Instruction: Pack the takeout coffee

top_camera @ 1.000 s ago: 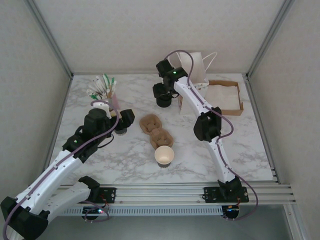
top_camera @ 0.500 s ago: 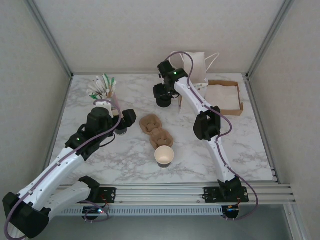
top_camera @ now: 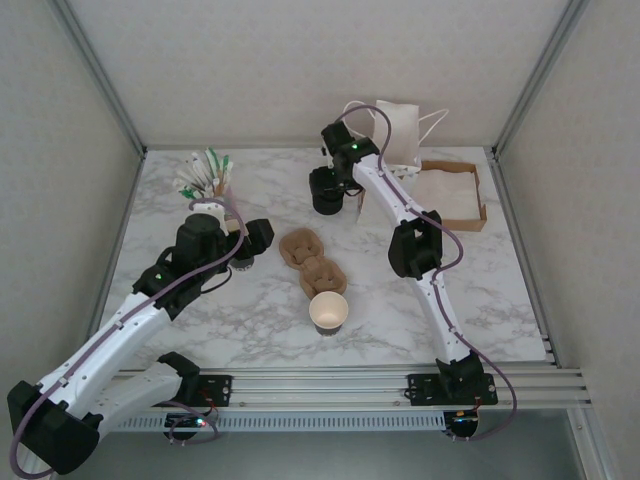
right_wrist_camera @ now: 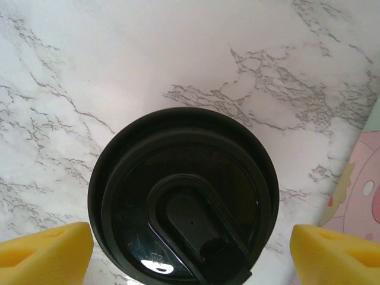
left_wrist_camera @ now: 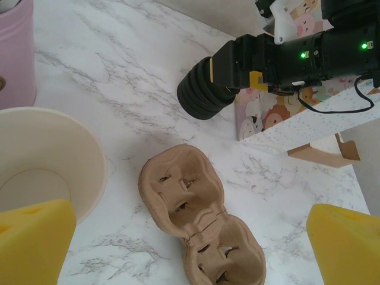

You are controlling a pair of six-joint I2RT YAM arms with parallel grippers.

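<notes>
Marble table (top_camera: 480,290), white-walled booth.
- Paper cup (top_camera: 328,312): single, cream inside, upright, just beside cup carrier (top_camera: 312,262), at its 6 o'clock.
- Right gripper (right_wrist_camera: 190,254): spread wide, empty, above black lid pile (right_wrist_camera: 184,196), 12 o'clock of carrier.
- Left gripper (left_wrist_camera: 189,243): spread wide, empty, cup stack (left_wrist_camera: 41,160) by left pad, 9 o'clock of carrier.

Pulp carrier (top_camera: 312,262) mid-table, paper bag (top_camera: 400,135) @ rear.

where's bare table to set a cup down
Bare table near right, between the right arm and the edge, in front of the napkin box; also at back between stirrer cup and black lids. Crowded centre: cup carrier, open cup.
</notes>
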